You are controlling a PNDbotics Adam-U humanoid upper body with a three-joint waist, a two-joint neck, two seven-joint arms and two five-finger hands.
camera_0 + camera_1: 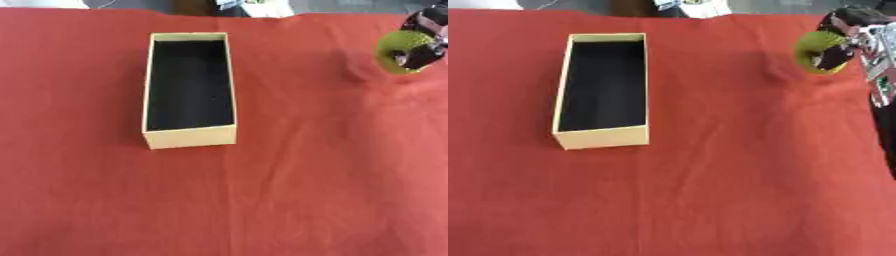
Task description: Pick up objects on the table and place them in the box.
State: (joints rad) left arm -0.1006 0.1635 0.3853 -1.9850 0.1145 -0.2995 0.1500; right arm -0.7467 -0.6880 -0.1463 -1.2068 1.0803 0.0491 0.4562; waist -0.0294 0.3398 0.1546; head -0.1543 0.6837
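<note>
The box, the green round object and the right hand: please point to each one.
box (191,136): left eye view, near front wall.
green round object (808,46): right eye view, left part.
right hand (852,21): right eye view, dark fingers on the object.

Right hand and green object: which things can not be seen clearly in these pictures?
- Green object: both views, blurred and partly covered by the right hand; its kind is unclear.
- Right hand: left eye view, cut off by the right edge.
- Box: dark inside; nothing can be made out there.
- Left hand: in no view.
</note>
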